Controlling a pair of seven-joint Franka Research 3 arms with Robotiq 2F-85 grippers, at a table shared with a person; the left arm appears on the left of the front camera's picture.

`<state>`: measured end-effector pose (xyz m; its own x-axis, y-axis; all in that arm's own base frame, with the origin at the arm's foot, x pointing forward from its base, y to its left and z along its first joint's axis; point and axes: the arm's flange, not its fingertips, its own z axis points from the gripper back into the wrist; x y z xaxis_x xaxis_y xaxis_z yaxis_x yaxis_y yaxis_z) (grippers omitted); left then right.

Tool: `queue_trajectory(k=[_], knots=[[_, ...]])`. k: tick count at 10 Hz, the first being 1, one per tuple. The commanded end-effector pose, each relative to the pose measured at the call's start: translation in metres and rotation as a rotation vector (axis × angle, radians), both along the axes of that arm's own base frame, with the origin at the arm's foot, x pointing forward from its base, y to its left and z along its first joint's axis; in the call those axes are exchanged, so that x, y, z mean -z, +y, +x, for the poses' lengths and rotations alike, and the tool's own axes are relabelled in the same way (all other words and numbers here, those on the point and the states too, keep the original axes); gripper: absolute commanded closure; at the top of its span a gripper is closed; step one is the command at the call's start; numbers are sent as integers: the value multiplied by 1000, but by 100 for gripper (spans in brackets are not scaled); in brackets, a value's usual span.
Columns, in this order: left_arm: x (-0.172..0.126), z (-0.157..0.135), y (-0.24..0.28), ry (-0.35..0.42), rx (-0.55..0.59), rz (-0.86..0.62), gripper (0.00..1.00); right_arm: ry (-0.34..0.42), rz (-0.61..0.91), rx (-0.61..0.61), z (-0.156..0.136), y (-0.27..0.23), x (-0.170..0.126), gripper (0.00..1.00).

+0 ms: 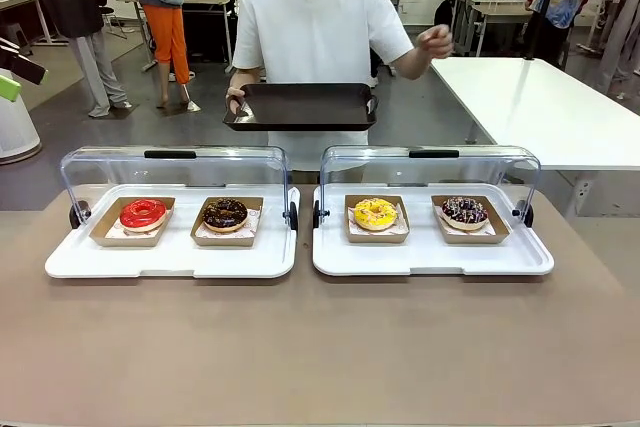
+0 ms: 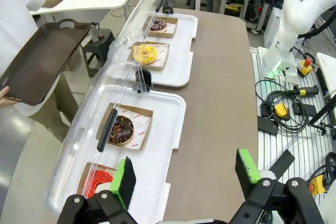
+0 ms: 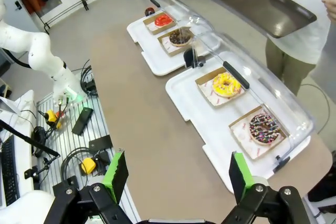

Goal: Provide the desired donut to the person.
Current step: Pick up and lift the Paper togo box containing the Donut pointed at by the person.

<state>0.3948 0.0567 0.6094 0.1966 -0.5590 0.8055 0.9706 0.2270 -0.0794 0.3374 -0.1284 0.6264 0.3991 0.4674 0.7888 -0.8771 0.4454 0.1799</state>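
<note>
Green-padded left end effector [image 2: 186, 172] and right end effector [image 3: 177, 174] gape; donut-paper print [image 2: 139, 129] illegible.

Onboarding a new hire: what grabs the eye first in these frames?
Four donuts in a row across the table: red donut, chocolate donut, yellow donut, sprinkled donut, paired in two white display trays with clear covers open. At the far side the person holds an empty dark tray.

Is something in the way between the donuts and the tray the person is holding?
Yes. The open clear lids stand up behind the donuts, between them and the dark tray the person holds. A donut would likely have to go over them. The robot's side looks open.
</note>
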Motion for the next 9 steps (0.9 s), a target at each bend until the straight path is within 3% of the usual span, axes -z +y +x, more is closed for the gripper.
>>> queue_trajectory(k=[1, 9], knots=[[0, 0, -1, 0, 5, -1, 0, 0, 1, 2, 0, -1, 0, 0], [0, 0, -1, 0, 5, -1, 0, 0, 1, 2, 0, -1, 0, 0]])
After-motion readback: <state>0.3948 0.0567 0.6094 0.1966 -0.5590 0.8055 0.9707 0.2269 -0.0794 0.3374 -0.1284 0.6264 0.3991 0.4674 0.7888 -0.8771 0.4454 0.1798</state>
